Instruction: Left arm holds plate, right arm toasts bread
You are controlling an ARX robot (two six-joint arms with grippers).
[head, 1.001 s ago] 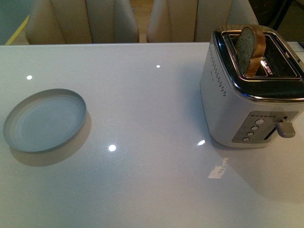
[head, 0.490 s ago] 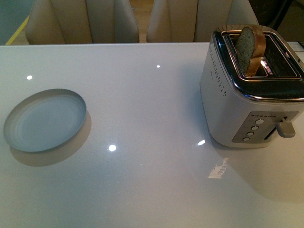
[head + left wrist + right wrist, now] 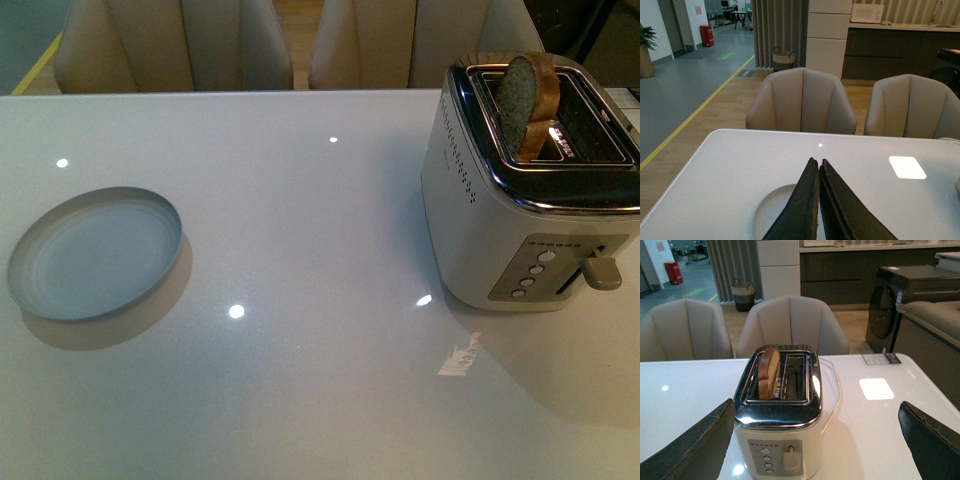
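Bread stands upright in toaster slot, centre frame between wide-open R gripper fingers, so R arm's nearest; L gripper closed, empty, above plate.

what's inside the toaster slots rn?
One bread slice stands in the left slot of the toaster, its top half sticking out. Its lower part is hidden in the slot. The other slot looks empty, though its bottom isn't visible.
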